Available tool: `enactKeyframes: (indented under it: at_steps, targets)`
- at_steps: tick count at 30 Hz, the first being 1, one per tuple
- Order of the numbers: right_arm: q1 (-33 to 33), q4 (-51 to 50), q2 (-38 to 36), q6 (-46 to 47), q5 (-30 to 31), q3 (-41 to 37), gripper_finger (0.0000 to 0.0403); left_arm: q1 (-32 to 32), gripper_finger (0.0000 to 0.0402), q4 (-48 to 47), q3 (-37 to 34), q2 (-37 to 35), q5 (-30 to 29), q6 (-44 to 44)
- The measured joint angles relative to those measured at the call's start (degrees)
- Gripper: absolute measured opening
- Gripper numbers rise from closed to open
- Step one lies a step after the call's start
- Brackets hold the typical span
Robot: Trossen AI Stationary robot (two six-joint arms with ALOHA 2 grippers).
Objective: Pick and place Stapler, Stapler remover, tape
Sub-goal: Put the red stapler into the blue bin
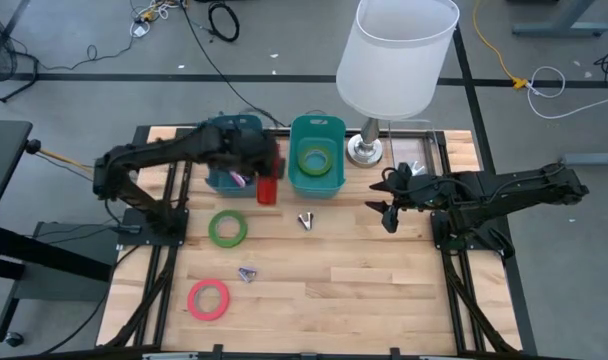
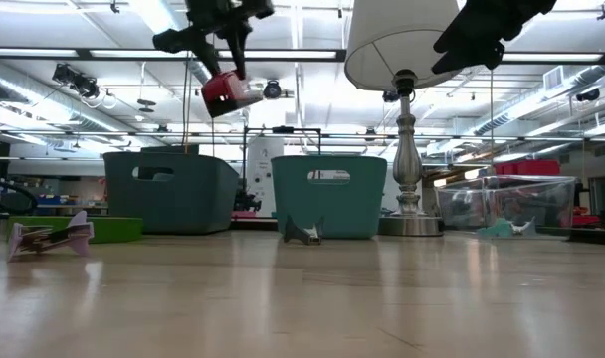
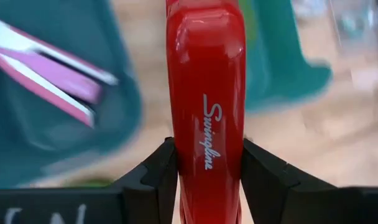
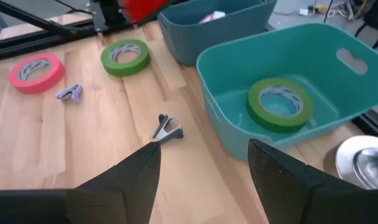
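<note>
Left gripper [image 3: 205,165] pinches the red stapler [image 3: 205,93], its lower end cut off; right gripper [image 4: 204,165] hovers spread at centre right.

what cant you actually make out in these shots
- Dark teal bin contents: the left arm covers most of it in the high view; the left wrist view shows only a blurred pink item.
- Red stapler in the left gripper: its lower end is cut off by the left wrist view's edge.
- Clear container by the lamp: contents too small in the low view.
</note>
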Motion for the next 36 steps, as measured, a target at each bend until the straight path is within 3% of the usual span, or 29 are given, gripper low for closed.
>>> enactKeyframes:
  at_steps: [5, 20, 36]
  targets:
    - [0.0, 1.8, 0.0, -1.6, 0.0, 0.0, 0.0239, 7.2, 0.015, -0.3, 0.0, -1.8, -2.8, 1.5]
    - [0.0, 2.3, 0.0, -2.2, -1.1, 0.0, 0.0239, 25.5, 0.0147, -0.5, -0.1, -0.9, -3.1, 10.1]
    - [0.0, 2.0, 0.0, 0.8, 3.5, 0.0, 0.0239, 30.4, 0.0151, -1.0, -2.2, 11.7, 1.9, 19.1]
